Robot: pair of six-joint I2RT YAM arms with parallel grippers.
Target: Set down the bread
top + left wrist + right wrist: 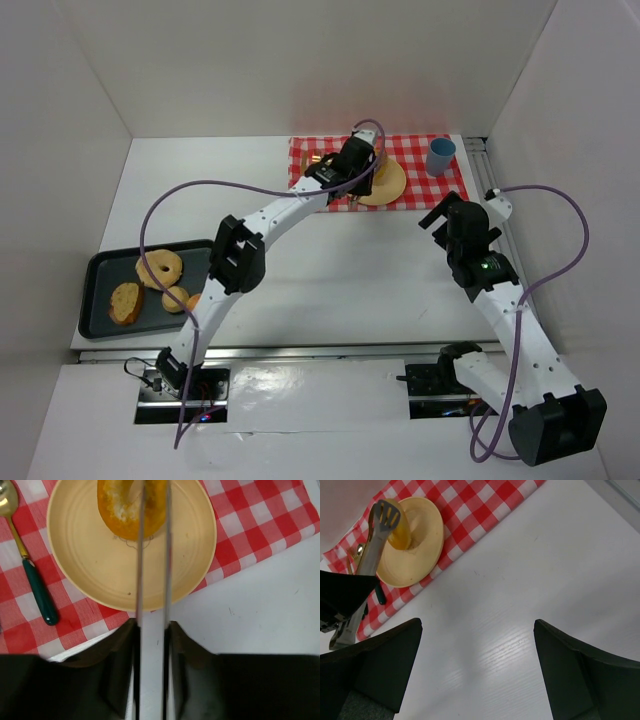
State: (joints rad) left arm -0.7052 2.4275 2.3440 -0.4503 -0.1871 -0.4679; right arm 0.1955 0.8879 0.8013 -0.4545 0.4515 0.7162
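A golden piece of bread (125,510) stands on edge on the cream plate (90,565), between the two blades of metal tongs (152,580). My left gripper (151,645) is shut on the tongs' handles, reaching over the red checked cloth (420,185). The right wrist view shows the tongs (372,545) with their slotted tip against the bread (400,535) on the plate (422,545). The blades stand slightly apart around the bread. My right gripper (477,665) hangs open over bare table in front of the cloth's right end, holding nothing.
A gold spoon with a green handle (35,585) lies on the cloth left of the plate. A blue cup (440,156) stands at the cloth's right end. A dark tray (105,268) at the left holds a bagel (160,268), a slice (126,302) and a roll (176,298).
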